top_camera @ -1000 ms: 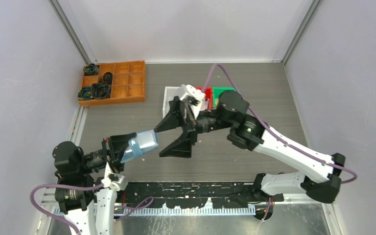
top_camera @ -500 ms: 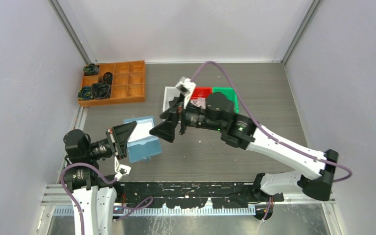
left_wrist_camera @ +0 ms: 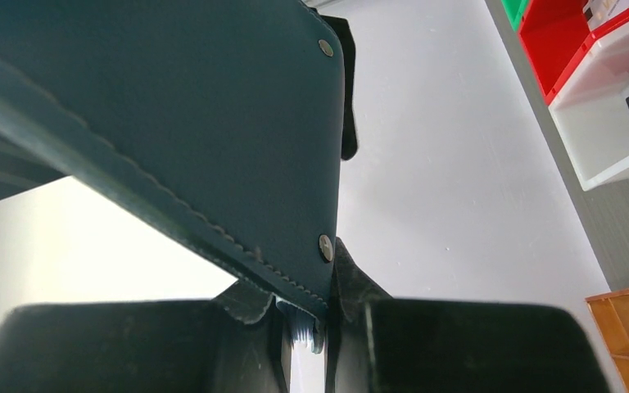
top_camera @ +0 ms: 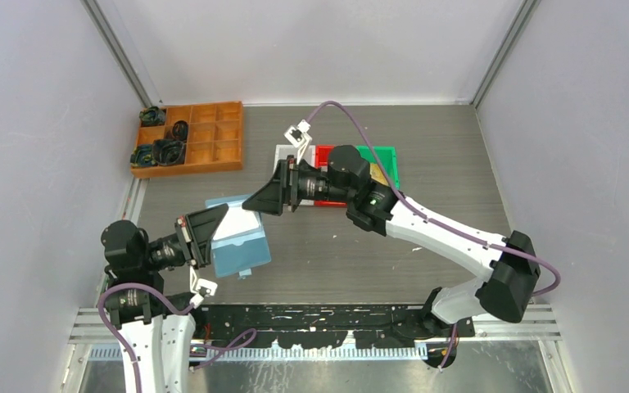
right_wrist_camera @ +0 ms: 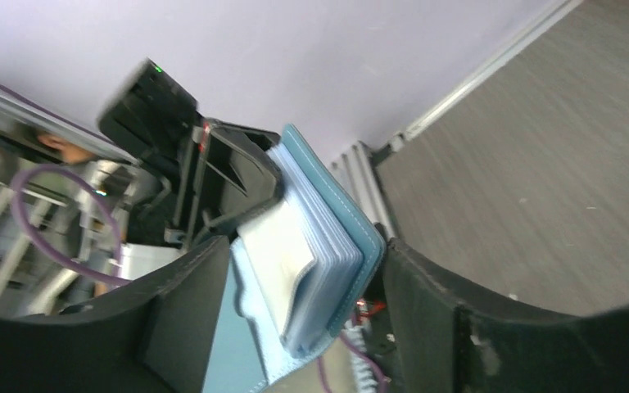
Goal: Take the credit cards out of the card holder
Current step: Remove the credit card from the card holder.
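Note:
My left gripper [top_camera: 211, 235] is shut on the edge of the teal-blue card holder [top_camera: 242, 250] and holds it open above the table's left part. In the left wrist view the holder's dark teal cover [left_wrist_camera: 172, 123] is pinched between my left gripper's [left_wrist_camera: 307, 327] fingers. My right gripper [top_camera: 255, 203] is open at the holder's far edge. In the right wrist view my right gripper [right_wrist_camera: 307, 246] has its fingers on either side of the holder [right_wrist_camera: 352, 221]. The pale pocket stack and a white card [right_wrist_camera: 274, 250] lie between them.
An orange compartment tray [top_camera: 213, 155] with dark parts stands at the back left. White [top_camera: 282, 157], red [top_camera: 328, 154] and green [top_camera: 383, 160] bins stand at the back centre, partly behind my right arm. Purple walls close in the table on both sides.
My right gripper has swung left and back to the holder's far edge, its fingers now around it. My left arm drew back and turned the holder open.

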You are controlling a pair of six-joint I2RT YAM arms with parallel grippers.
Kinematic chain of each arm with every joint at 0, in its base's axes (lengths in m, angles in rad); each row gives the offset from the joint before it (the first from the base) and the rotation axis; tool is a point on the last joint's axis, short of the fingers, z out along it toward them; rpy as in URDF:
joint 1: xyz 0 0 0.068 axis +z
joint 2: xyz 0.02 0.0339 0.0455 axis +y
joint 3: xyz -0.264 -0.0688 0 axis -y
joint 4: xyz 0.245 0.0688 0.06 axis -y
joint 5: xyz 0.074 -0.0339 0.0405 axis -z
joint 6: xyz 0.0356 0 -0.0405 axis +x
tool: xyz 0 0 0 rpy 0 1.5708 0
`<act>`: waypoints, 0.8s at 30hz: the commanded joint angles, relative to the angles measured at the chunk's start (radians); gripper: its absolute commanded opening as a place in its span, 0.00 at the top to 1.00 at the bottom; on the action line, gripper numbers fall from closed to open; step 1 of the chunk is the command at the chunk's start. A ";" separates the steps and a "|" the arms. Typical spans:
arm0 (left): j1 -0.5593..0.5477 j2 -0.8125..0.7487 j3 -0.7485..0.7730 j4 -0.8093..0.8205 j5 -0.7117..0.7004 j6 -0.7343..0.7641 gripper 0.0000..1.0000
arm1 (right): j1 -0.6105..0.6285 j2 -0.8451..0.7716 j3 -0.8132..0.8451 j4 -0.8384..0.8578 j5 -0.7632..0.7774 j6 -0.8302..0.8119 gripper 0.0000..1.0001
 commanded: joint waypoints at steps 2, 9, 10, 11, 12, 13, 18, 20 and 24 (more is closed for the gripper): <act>0.004 -0.001 0.032 0.065 0.003 0.583 1.00 | -0.012 0.052 -0.006 0.347 -0.143 0.275 0.39; 0.004 -0.003 0.024 0.101 -0.041 0.553 1.00 | -0.006 0.066 -0.044 0.379 -0.154 0.328 0.35; 0.004 -0.005 0.017 0.126 -0.046 0.531 1.00 | -0.002 0.063 -0.050 0.371 -0.149 0.325 0.33; 0.003 -0.005 0.015 0.150 -0.052 0.509 1.00 | 0.001 0.062 -0.056 0.369 -0.142 0.325 0.33; 0.004 -0.003 0.015 0.152 -0.057 0.506 1.00 | 0.003 0.062 -0.063 0.371 -0.138 0.326 0.32; 0.004 -0.001 0.016 0.153 -0.062 0.507 1.00 | 0.006 0.063 -0.067 0.377 -0.136 0.331 0.35; 0.004 0.002 0.013 0.154 -0.077 0.498 1.00 | 0.008 0.053 -0.083 0.412 -0.138 0.351 0.66; 0.003 -0.002 0.008 0.153 -0.070 0.487 1.00 | 0.006 0.048 -0.068 0.375 -0.132 0.317 0.90; 0.003 -0.033 0.017 0.066 -0.055 0.380 0.57 | -0.023 0.011 -0.011 0.266 -0.149 0.200 0.99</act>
